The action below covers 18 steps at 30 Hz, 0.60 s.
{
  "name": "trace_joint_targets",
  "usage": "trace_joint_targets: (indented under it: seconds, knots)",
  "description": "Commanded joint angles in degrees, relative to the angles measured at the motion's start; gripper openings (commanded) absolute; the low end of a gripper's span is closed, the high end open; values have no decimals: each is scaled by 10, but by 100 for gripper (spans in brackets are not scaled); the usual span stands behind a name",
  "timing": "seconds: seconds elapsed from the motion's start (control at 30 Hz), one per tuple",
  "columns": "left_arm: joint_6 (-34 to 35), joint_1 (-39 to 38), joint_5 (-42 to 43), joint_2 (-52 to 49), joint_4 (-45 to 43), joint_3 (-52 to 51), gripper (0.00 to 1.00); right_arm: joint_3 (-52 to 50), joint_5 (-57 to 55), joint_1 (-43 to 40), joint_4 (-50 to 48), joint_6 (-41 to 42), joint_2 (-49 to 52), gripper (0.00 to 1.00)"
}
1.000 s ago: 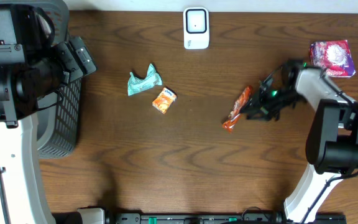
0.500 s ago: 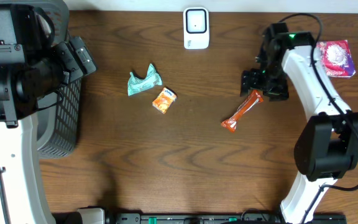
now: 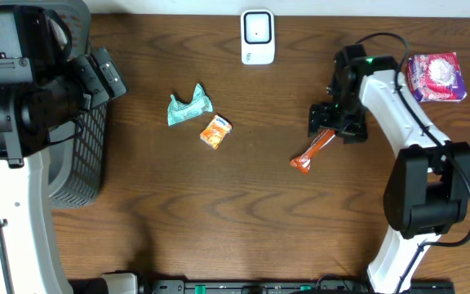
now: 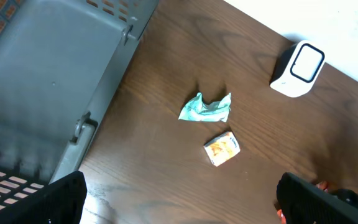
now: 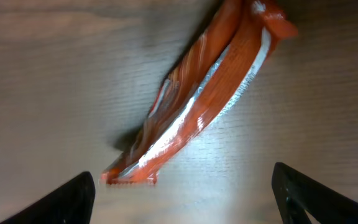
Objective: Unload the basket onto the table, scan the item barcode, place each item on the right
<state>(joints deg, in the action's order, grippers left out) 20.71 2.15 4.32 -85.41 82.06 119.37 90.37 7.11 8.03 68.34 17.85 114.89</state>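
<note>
Right wrist view is showing the right gripper (image 5: 184, 183) standing with its jaws spread wide. The orange snack packet (image 5: 197, 99) is lying flat and unheld on the wooden table (image 5: 48, 74) just ahead of them, and its crimped end and silvery glare are showing only here. Overhead is placing that packet below the white scanner (image 3: 258, 37), well apart from it. Left wrist view is showing the left gripper (image 4: 180, 186) likewise gaping, looking onto a basket (image 4: 55, 81), a green wrapper (image 4: 205, 107) and a small orange pouch (image 4: 222, 149).
</note>
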Motion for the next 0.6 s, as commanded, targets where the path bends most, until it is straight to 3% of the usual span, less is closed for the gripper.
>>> trace_joint_targets:
  seconds: [0.0,0.07,0.23,0.57]
  knots:
    - [-7,2,-5,-2,0,-3,98,-33,-31,-6,-35,79,-4,87]
    - [-7,2,-5,-2,0,-3,98,-44,22,-23,-58,70,-4,86]
    - [-7,2,-5,-2,0,-3,98,-55,246,-86,-85,-43,-4,85]
    - [-7,2,-5,-2,0,-3,98,-130,379,-173,-103,-133,-4,78]
